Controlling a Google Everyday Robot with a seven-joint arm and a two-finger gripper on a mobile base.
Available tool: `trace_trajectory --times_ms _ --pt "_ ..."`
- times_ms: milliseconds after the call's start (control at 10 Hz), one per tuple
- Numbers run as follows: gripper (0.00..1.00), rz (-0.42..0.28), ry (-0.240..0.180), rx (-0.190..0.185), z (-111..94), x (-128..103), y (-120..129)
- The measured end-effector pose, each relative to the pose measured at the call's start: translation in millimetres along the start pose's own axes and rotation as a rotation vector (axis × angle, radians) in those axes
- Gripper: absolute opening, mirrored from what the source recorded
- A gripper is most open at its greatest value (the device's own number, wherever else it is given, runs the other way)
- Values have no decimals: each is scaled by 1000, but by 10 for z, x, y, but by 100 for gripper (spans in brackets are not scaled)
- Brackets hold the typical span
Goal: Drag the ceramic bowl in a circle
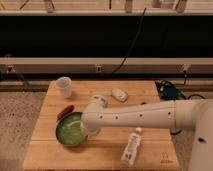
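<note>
Looks like a robot lab or test bay, not anyone's home: speckled floor (15, 115), a black cable (132, 42) dangling over a long beige rail (50, 64), and a white robot arm (140, 116) whose gripper (93, 131) sits at the rim of the ceramic bowl (69, 133) on a plain wooden table (150, 156).

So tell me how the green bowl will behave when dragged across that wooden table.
The ceramic bowl looks wide and shallow, so it should slide flat rather than tip. Its glossy glaze is probably slippery where the hand sits at its rim. Being rigid ceramic, it likely won't flex, but could knock the red object near it.
</note>
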Motion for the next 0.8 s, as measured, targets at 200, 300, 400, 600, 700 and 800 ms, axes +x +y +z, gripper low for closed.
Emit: trace_trajectory --times_ms 200,300,400,600,700,800 --pt "0 -3 2 0 5 -22 -18" --pt "0 -8 7 1 10 -37 -54" --pt "0 -14 8 2 19 -68 -103" --pt "0 -25 14 3 38 -113 -169" --pt "0 -27 18 3 40 -121 -183" --pt "0 -32 19 5 45 -145 -219"
